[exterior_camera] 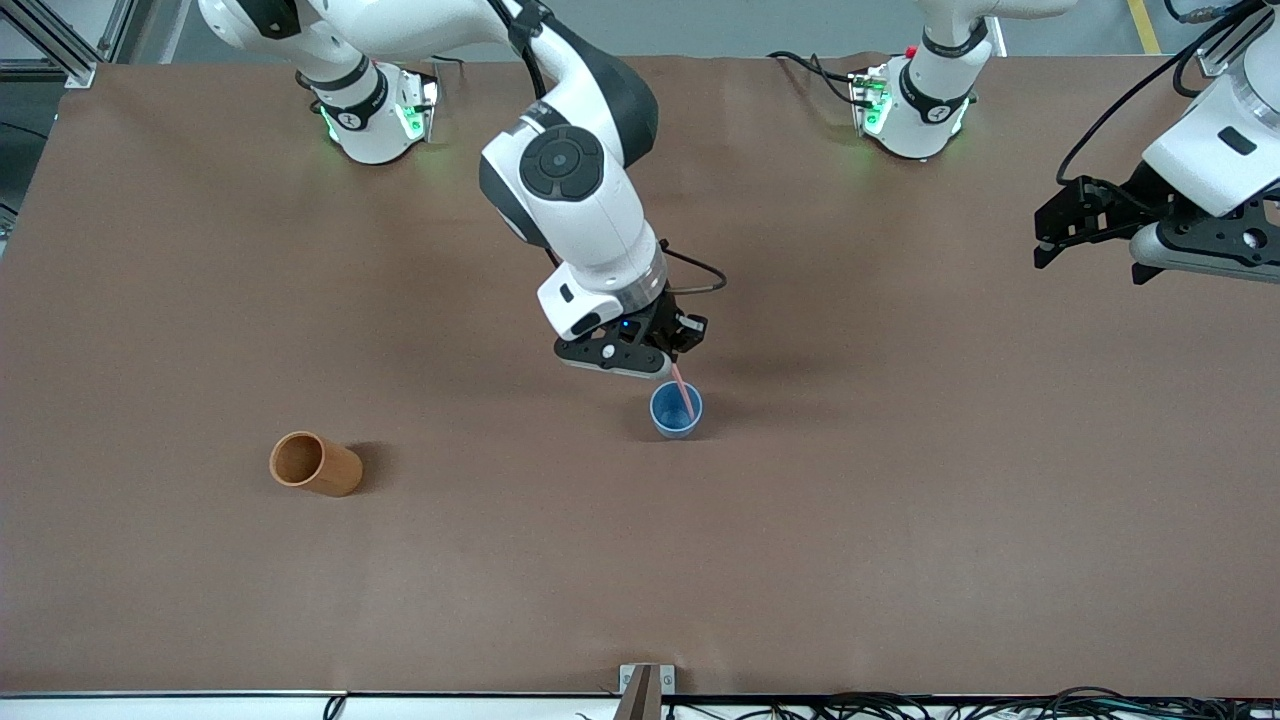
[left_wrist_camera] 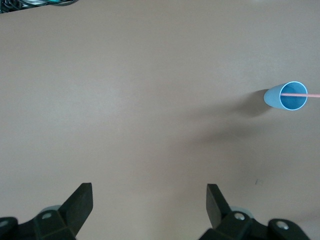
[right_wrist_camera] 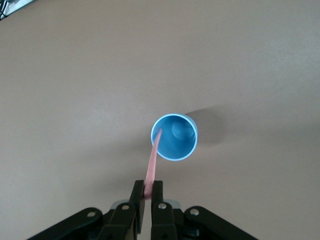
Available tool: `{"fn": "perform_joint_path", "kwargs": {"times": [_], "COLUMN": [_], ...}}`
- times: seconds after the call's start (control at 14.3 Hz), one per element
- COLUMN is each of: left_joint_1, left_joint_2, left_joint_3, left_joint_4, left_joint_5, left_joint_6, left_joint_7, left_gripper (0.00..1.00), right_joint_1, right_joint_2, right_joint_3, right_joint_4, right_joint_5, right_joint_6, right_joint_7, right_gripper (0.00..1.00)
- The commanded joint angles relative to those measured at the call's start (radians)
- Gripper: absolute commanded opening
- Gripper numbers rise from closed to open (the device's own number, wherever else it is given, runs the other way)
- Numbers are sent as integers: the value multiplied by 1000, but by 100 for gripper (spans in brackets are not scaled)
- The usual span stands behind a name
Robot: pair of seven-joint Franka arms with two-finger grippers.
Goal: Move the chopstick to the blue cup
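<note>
Chopstick point(right_wrist_camera: 152, 160) tip lowered into blue cup point(right_wrist_camera: 174, 137), apparently; pinched by right tool point(right_wrist_camera: 147, 197), release pending. Left tool point(left_wrist_camera: 149, 200) parked wide.

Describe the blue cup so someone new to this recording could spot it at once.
On the brown table, look under the right gripper near the middle. The blue cup stands upright there, with the pink chopstick slanting into its mouth from that shut gripper. The only other cup, the orange-brown cup, is bigger and sits toward the right arm's end.
</note>
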Motion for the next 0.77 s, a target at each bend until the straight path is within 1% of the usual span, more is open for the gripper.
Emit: {"fn": "perform_joint_path", "kwargs": {"times": [0.0,0.07,0.14,0.21,0.28,0.35,0.56,0.7], "left_joint_1": [15,21,23,17,14,14,14,14], "left_joint_2": [-4,-4,-5,-5,-5,-5,-5,-5], "left_joint_3": [-8,-3,0,6,8,8,9,9], "left_joint_4": [-4,-3,-3,-1,-3,-3,-1,-1], "left_joint_5": [-23,-58,-72,-71,-68,-66,-53,-50], "left_joint_6": [-2,-2,-2,-2,-1,-2,-1,-2], "left_joint_7": [3,-6,-9,-14,-14,-14,-11,-9], "left_gripper": [100,100,100,100,100,100,100,100], "right_joint_1": [-4,-7,-10,-12,-12,-21,-110,-203], "right_joint_2": [-22,-25,-26,-32,-37,-57,-167,-233], "right_joint_3": [-4,-5,-7,-8,-11,-16,-28,-28], "right_joint_4": [-27,-27,-25,-25,-24,-19,-25,-28], "right_joint_5": [-9,-9,-9,-8,-11,-14,-14,-26], "right_joint_6": [1,-13,-17,-21,-37,-83,-201,-305], "right_joint_7": [-31,-31,-31,-28,-26,-28,-40,-158], "right_gripper": [20,24,33,55,87,100,100,100]}}
